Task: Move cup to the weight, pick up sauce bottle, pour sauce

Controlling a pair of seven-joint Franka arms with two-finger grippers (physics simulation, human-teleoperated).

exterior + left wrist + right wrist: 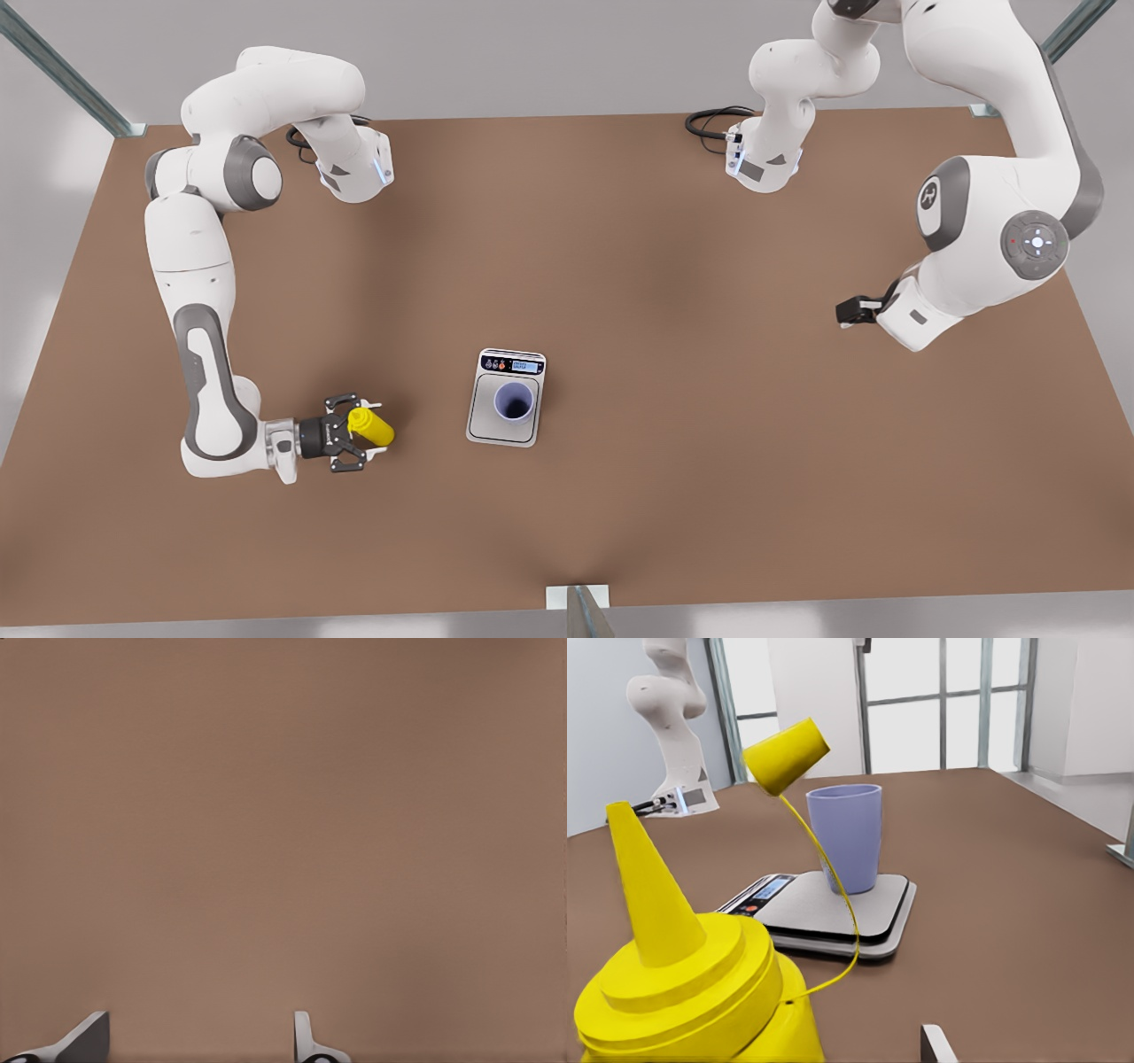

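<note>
Yellow sauce bottle (374,426) between open fingers of right gripper (365,433), cap dangling

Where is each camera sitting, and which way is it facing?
Front view: high above the table, looking down on both arms and on the cup standing on the weight.
Left wrist view: on the left gripper, facing bare table; its open fingertips show.
Right wrist view: on the right gripper, low, looking past the sauce bottle toward cup and weight.
Shared: front and right wrist views both show sauce bottle, cup and weight.
</note>
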